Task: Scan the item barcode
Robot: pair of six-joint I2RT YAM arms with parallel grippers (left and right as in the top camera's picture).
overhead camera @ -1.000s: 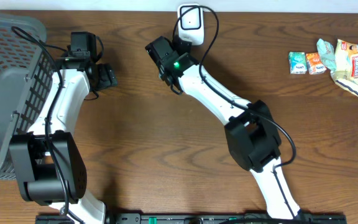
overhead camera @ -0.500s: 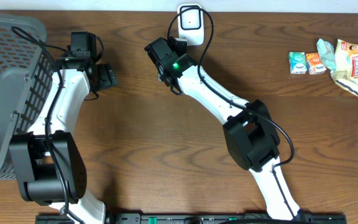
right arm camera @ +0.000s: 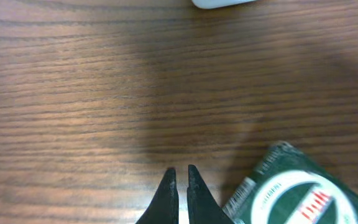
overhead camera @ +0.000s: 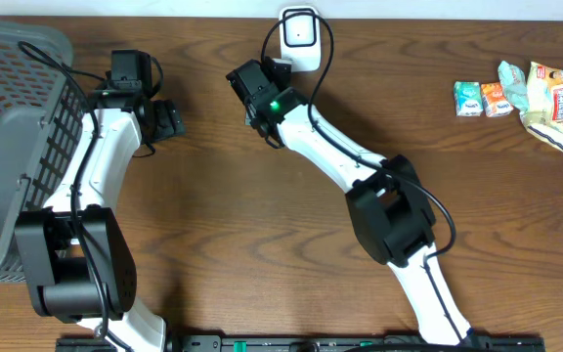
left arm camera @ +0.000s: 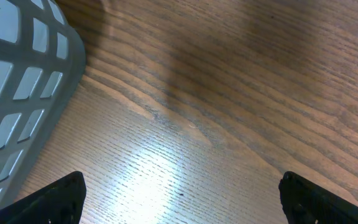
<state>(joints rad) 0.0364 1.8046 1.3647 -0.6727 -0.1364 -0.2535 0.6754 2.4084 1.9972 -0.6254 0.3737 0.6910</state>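
- The grey basket [overhead camera: 8, 147] sits far left of the white scanner [overhead camera: 299, 37] and plays no visible part in the job so far.
- The left gripper [overhead camera: 167, 119] hangs over bare desk [overhead camera: 213, 254], well left of the scanner. In its wrist view the fingers [left arm camera: 61, 198] are spread wide with only wood between them, so this arm looks idle.
- The right gripper [right arm camera: 180, 186] is just left of and below the scanner, its fingers clenched tip to tip.
- A green packet [right arm camera: 294, 190] lies just beside those fingers, on the side away from the scanner's lower edge. Whether the fingers pinch its edge cannot be told, and the overhead view hides it under the wrist.
- Judged from this, the scan is not done. The packet is near the scanner but not in front of its face, so lifting it and showing the barcode appear to be left.
- Far right of the scanner, three small packets [overhead camera: 484, 99] and a larger snack bag [overhead camera: 552, 106] lie in a cluster, seemingly waiting their turn.
- Against the frame a second ago, the basket and left arm are unchanged.
- The right arm's wrist has edged slightly left, away from the scanner, and its elbow has slid a little left and slightly up.
- The snack cluster has not moved.
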